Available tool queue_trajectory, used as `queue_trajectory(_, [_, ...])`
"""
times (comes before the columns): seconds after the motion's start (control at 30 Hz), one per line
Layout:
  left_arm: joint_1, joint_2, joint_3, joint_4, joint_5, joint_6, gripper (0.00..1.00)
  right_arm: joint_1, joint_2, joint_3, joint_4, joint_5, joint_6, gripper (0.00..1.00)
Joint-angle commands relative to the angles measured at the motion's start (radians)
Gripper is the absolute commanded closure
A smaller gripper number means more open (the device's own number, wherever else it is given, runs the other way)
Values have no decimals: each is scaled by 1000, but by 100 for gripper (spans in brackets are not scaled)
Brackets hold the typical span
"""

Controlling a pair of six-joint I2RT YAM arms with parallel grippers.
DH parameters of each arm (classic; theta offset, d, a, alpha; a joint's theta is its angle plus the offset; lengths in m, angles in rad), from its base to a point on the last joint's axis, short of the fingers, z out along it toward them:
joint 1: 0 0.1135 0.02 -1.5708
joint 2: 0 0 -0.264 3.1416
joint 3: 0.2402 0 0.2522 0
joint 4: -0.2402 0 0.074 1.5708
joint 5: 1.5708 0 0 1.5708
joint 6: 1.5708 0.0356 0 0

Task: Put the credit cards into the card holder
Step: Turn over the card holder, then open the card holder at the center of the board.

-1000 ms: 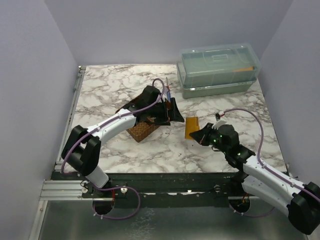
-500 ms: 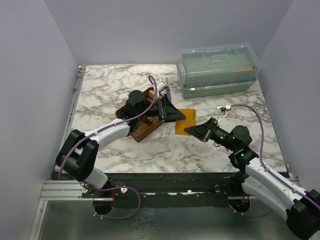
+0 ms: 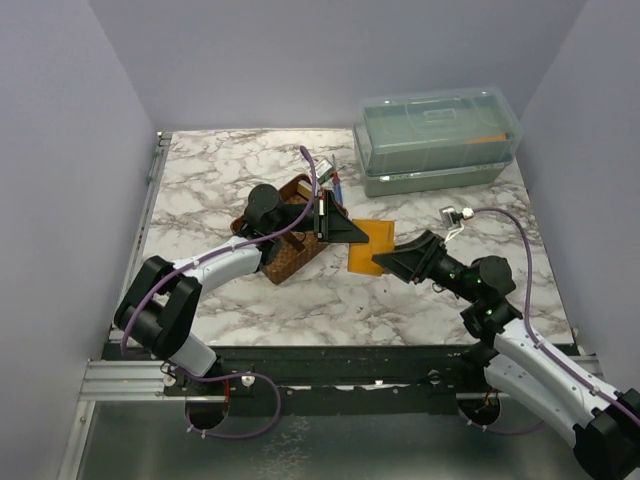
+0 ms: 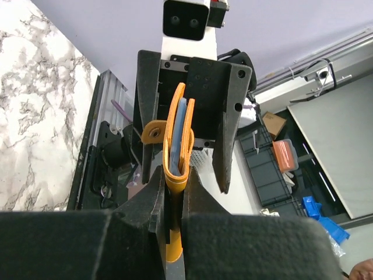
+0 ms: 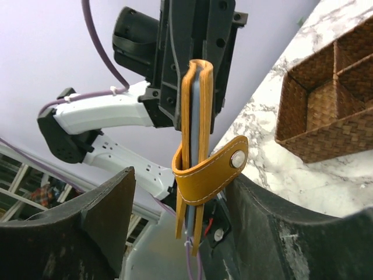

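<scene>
Wallet (image 3: 368, 245) is roughly mid-table, a touch toward 3 o'clock. It's folded almost flat, with pale blue-grey peeking out between the orange leaves. Can't tell if that's a card or just the lining. The strap (image 5: 213, 166) with its snap curls loose around the open side, not fastened to anything.

Left gripper (image 4: 173, 186) comes in from the wallet's 10 o'clock and has its fingers pressed together on the folded edge, so that's a proper pinch. Right gripper (image 3: 388, 260) is at the wallet's 4 o'clock with its fingers spread wide. In the right wrist view they stand either side of the wallet's free end, and neither one is touching it.

Looks like the wallet is up off the marble, but I wouldn't swear to it from the top view.

The brown woven tray (image 3: 290, 255) is at the wallet's 9 o'clock, right under the left arm. The green lidded box (image 3: 437, 140) is at 1 o'clock, back by the table's (image 3: 220, 170) far edge, close beside a blue-and-red screwdriver.
</scene>
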Motion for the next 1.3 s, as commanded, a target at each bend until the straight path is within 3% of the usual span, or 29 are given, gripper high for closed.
queue_trajectory(0.0, [1, 8, -19, 63, 35, 1, 100, -7, -43, 28, 70, 56, 52, 34])
queue_trajectory(0.2, [34, 10, -44, 64, 11, 15, 100, -8, -161, 31, -41, 150, 45, 41])
queue_trajectory(0.5, [39, 40, -39, 47, -25, 21, 100, -8, -165, 72, -123, 141, -5, 59])
queue_trajectory(0.6, [39, 36, -45, -9, -54, 64, 100, -8, -172, 81, -156, 157, -19, 61])
queue_trajectory(0.73, [39, 23, -45, -141, -109, 144, 100, -8, -164, 113, -262, 178, -62, 71])
queue_trajectory(0.9, [33, 30, -57, -225, -153, 200, 100, -8, -150, 155, -428, 240, -124, 73])
queue_trajectory(1.03, [16, 62, -56, -228, -174, 200, 100, -8, -105, 153, -444, 219, -134, 99])
queue_trajectory(1.27, [-35, 114, -38, -228, -216, 202, 100, -7, -54, 127, -478, 267, -164, 100])
